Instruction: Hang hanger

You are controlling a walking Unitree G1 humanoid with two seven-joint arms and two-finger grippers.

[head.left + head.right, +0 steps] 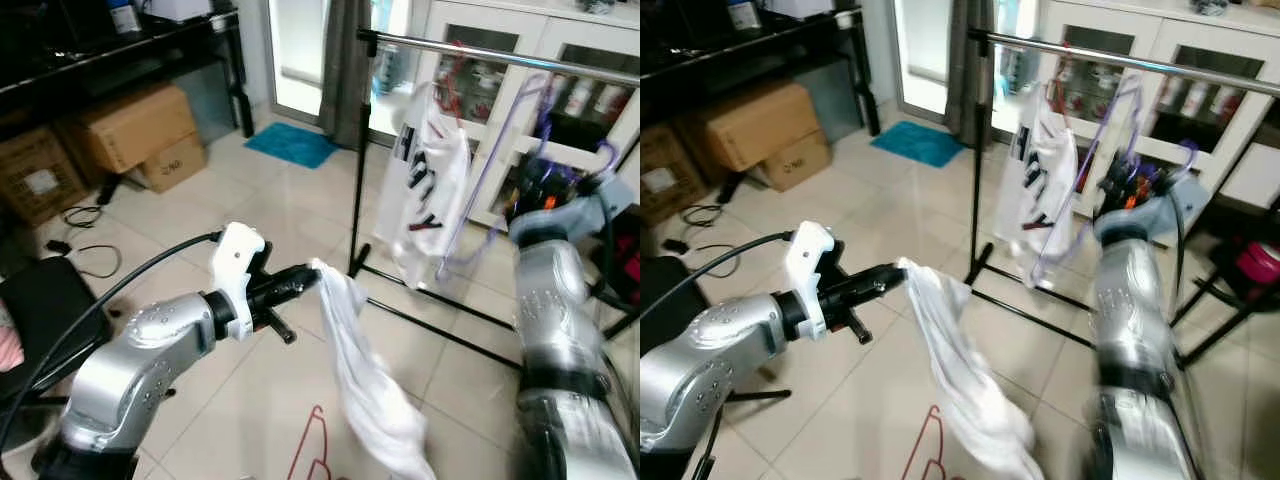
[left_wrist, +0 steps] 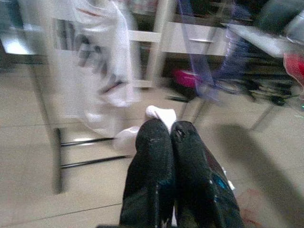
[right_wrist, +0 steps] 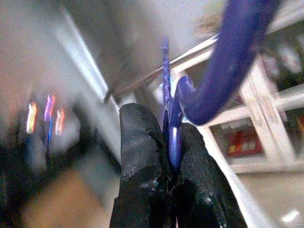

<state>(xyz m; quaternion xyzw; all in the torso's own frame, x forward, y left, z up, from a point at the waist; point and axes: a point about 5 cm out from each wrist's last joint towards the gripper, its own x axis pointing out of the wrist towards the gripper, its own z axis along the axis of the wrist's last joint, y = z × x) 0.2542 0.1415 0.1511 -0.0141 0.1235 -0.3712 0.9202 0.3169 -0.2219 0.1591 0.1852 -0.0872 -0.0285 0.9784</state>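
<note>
Eyes: head-high, facing down-forward; both share rack [image 1: 470,50] at 1 o'clock.
Wrists: close along fingers [image 2: 152,180] (blurred).

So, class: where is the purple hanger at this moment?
The purple hanger is on the robot's right, clamped in the right gripper, below the clothes rail and beside the white printed shirt.

Home interior, lived-in room.
Tiled floor [image 1: 250,200], metal clothes rail [image 1: 500,55] with a white shirt [image 1: 430,185], white glass-door cabinets [image 1: 480,80], cardboard boxes [image 1: 135,130], blue doormat [image 1: 292,143] by the doorway.
</note>
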